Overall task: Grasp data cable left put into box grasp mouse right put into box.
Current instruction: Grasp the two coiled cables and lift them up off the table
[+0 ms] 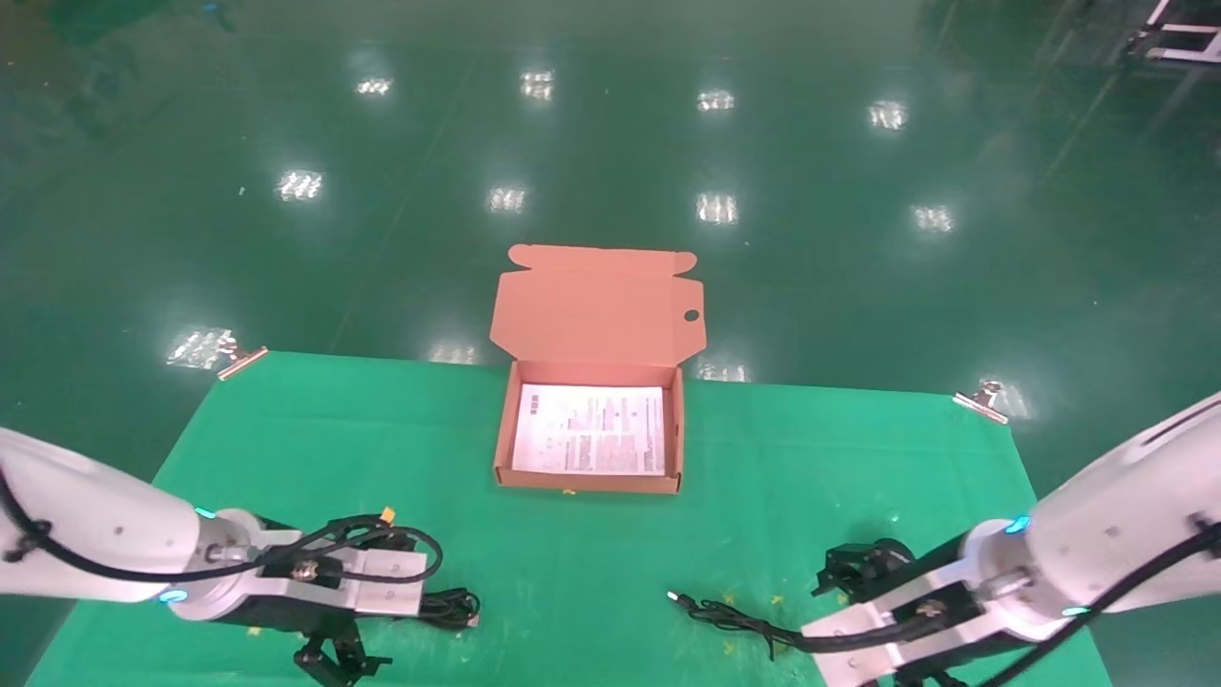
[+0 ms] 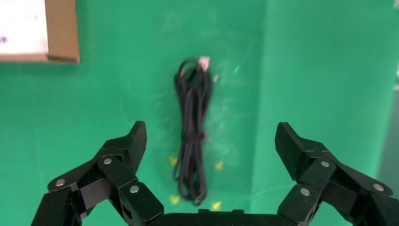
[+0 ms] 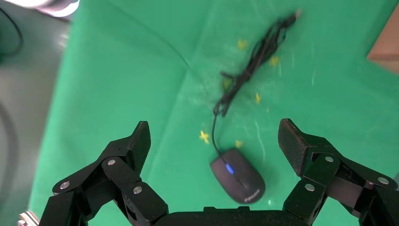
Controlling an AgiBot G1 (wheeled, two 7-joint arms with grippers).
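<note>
A green-covered tabletop (image 1: 591, 572) carries an open orange-brown cardboard box (image 1: 588, 482) at its far centre, the hinged flap lid (image 1: 596, 310) standing up behind it with one small round hole near its right edge. A white printed sheet (image 1: 589, 429) lies flat inside the box and covers most of its floor.

At the near left, the left end effector (image 2: 210, 143) hovers above the data cable (image 2: 192, 132), its black fingers (image 2: 134, 143) spread wide, one on either side of the bundle and clear of it. The data cable lies on the tabletop as a long, narrow black bundle with its small pale plug (image 2: 204, 62) at the end nearer the box. In the head view only a short loop of it shows beside the left arm's wrist.

At the near right, the right end effector (image 3: 214, 141) hangs over the mouse (image 3: 237, 175), fingers likewise spread wide and touching nothing. The small black oval mouse, marked with a tiny blue spot on its back, rests on the cloth between the fingers. Its thin black cord (image 3: 254, 59) runs leftward across the tabletop toward the middle, partly bunched, ending in a USB plug (image 1: 673, 597).

Small yellow marks (image 3: 203, 136) dot the cloth around both items. Two metal clips (image 1: 981, 400) pin the cloth at the far corners.
</note>
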